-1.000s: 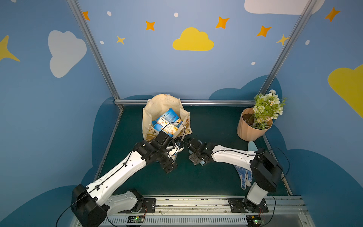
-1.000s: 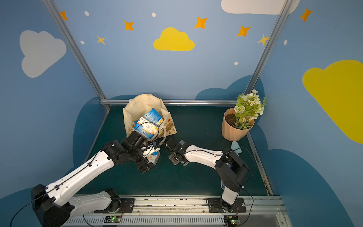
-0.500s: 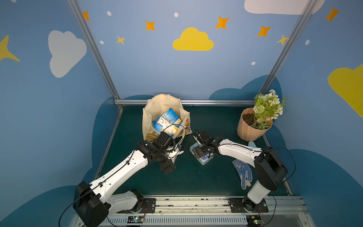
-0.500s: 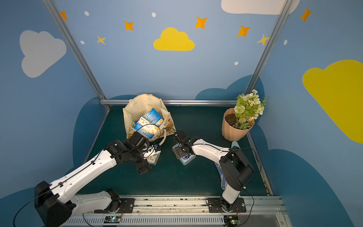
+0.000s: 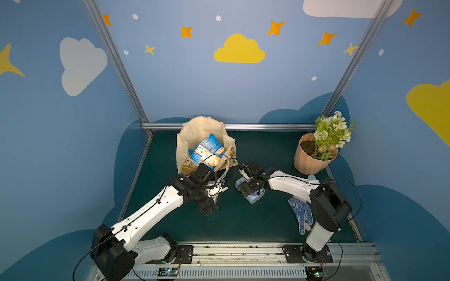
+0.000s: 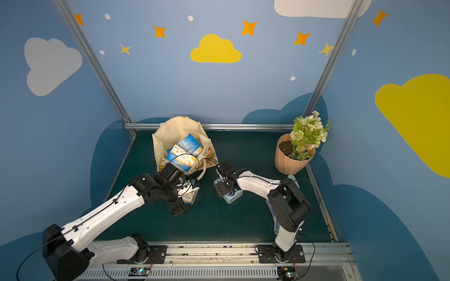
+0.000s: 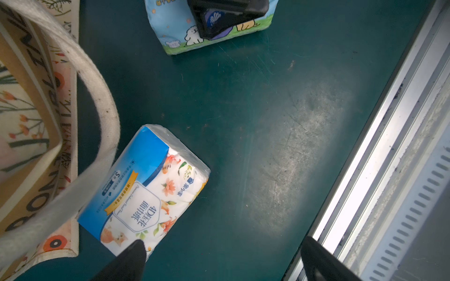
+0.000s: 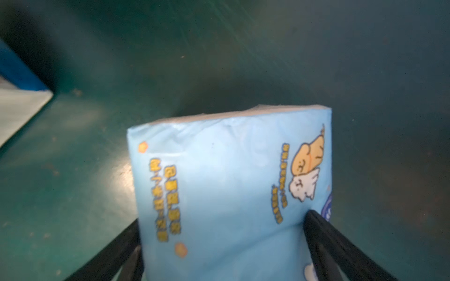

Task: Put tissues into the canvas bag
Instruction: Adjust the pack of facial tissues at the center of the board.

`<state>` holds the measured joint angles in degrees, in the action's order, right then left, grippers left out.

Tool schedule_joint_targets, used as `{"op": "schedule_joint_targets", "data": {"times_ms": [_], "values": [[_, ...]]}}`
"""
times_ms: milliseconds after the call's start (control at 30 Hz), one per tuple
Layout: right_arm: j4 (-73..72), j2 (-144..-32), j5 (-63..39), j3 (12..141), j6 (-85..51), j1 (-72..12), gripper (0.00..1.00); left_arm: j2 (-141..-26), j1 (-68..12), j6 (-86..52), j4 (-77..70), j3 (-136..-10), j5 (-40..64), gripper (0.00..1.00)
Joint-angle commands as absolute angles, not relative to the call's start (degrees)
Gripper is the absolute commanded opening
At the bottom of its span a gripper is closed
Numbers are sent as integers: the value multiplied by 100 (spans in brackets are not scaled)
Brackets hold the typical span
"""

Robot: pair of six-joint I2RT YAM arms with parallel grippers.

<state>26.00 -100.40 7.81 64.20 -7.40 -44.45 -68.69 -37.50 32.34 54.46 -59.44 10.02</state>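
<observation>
Jaws wide apart, my right pincer (image 8: pixel 223 219) sits over the pale blue soft plastic tissue pack (image 8: pixel 231 175), touching it

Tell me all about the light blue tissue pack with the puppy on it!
The light blue pack is a soft plastic brick printed with a white puppy, a tan dog, yellow writing and a purple circle. It sits on the green table, outside the canvas bag, with the open right gripper straddling it.

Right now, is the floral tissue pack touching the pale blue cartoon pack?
Apart. The left wrist view shows a plain strip of bare green table between the floral tissue pack and the pale blue cartoon pack.
</observation>
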Motion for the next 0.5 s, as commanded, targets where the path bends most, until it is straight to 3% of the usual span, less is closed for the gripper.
{"op": "schedule_joint_targets", "data": {"times_ms": [0, 467], "values": [[2816, -10308, 1056, 6491, -703, -4445, 97, -6920, -3727, 3229, 5581, -5950, 1101, 100], [2887, -10371, 1848, 6436, -721, -4797, 97, -6875, -3722, 3201, 5606, -5925, 1121, 100]]}}
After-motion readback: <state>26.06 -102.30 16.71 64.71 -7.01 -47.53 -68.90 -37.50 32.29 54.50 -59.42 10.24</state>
